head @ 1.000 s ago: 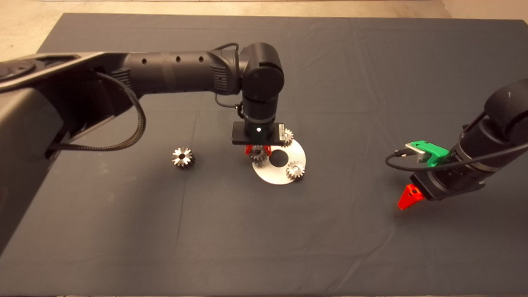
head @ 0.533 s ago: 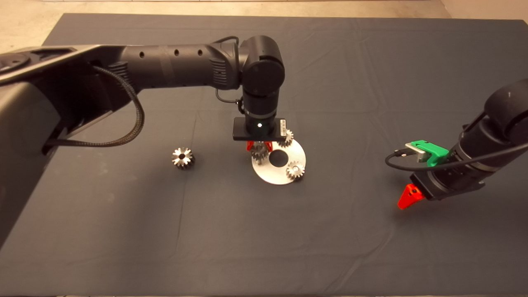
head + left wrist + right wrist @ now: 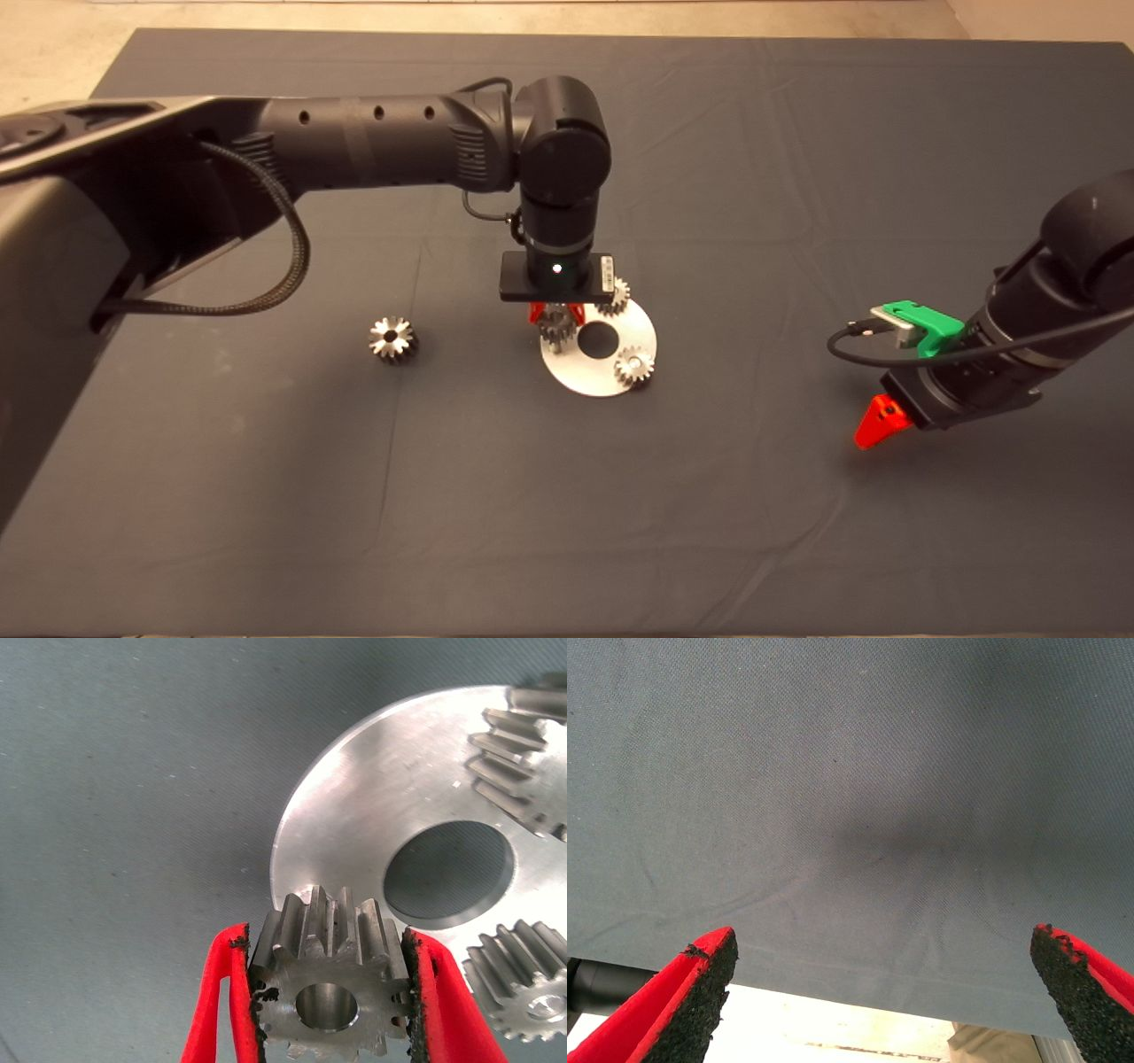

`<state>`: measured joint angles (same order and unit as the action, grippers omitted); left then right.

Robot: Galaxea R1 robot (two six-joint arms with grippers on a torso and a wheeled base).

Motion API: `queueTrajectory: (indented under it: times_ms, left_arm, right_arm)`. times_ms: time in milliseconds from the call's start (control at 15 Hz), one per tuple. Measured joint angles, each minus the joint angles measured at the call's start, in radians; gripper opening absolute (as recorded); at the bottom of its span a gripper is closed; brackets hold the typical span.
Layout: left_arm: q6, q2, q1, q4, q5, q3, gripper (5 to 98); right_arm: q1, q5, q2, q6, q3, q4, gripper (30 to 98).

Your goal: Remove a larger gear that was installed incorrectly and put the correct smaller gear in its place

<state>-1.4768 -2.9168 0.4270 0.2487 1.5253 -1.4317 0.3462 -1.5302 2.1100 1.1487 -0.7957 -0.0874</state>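
Note:
My left gripper (image 3: 555, 319) is shut on the smaller gear (image 3: 555, 333), a silvery fine-toothed gear with a round bore. It holds the gear at the left rim of the round metal plate (image 3: 602, 379). In the left wrist view the gear (image 3: 326, 967) sits between the red fingers (image 3: 221, 1010), over the rim of the plate (image 3: 372, 788); I cannot tell whether it touches the plate. The larger gear (image 3: 392, 339), star-like with deep teeth, lies on the mat left of the plate. My right gripper (image 3: 881, 424) is open and empty at the right.
Two other small gears stand on the plate, one at its far side (image 3: 614, 295) and one at its near right (image 3: 634, 365); both show in the left wrist view (image 3: 523, 753) (image 3: 523, 992). The plate has a dark centre hole (image 3: 599, 340). The right wrist view shows mostly mat (image 3: 859, 797).
My left gripper with the smaller gear has shifted slightly up and away over the plate's left rim. The right arm has not moved.

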Motion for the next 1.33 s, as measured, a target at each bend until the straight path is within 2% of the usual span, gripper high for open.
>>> queueTrajectory:
  times_ms: [800,1333]
  left_arm:
    - [-0.003,0.013,-0.003,0.002,0.0,0.002,23.5]
    - [-0.023,0.013,-0.015,0.001,0.0,0.014,23.5]
  right_arm:
    - [0.0,0.0,-0.004,0.0,0.0,-0.01,87.7]
    - [0.0,0.0,-0.004,0.0,0.0,-0.01,87.7]
